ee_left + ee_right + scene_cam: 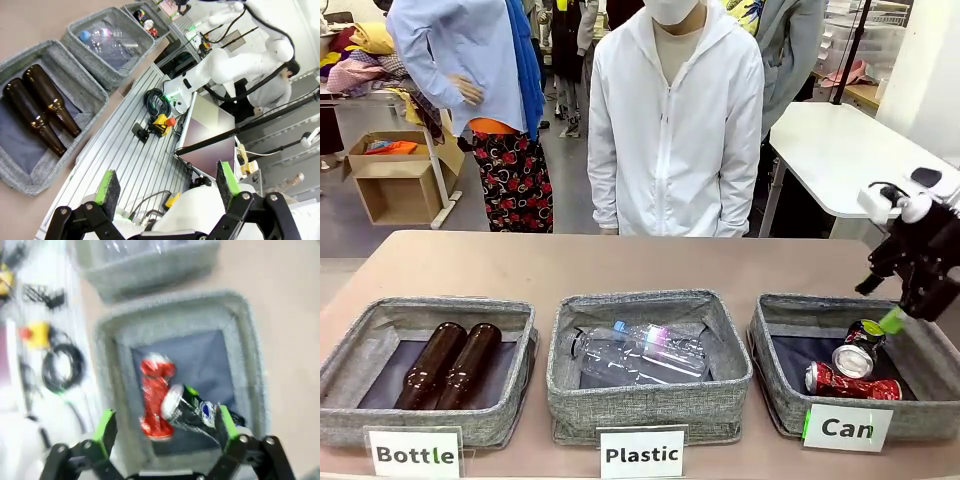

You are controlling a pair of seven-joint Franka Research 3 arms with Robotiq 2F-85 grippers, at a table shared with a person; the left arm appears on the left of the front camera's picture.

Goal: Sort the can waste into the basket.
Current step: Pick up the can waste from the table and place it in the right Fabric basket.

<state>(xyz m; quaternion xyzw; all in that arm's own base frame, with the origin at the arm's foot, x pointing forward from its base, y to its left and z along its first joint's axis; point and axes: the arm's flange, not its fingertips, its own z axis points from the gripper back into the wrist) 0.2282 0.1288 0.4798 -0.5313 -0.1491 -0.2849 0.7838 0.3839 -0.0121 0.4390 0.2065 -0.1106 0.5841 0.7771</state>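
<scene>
Above the grey woven-fabric basket (930,352) carded "Can", my right gripper (165,427) hangs with its jaws spread wide and nothing clamped. Both pieces of can waste lie inside that basket: the dented red can (853,383) flat on the dark lining, the black printed can (860,349) leaning on top of it, below one green pad (891,320). That pad sits well above the black can, so a sideways withdrawal would clear it. My right wrist is pitched downward over the basket's middle. My left gripper (167,186) hangs well away from the basket, over the aluminium base rail, fingers apart and empty.
</scene>
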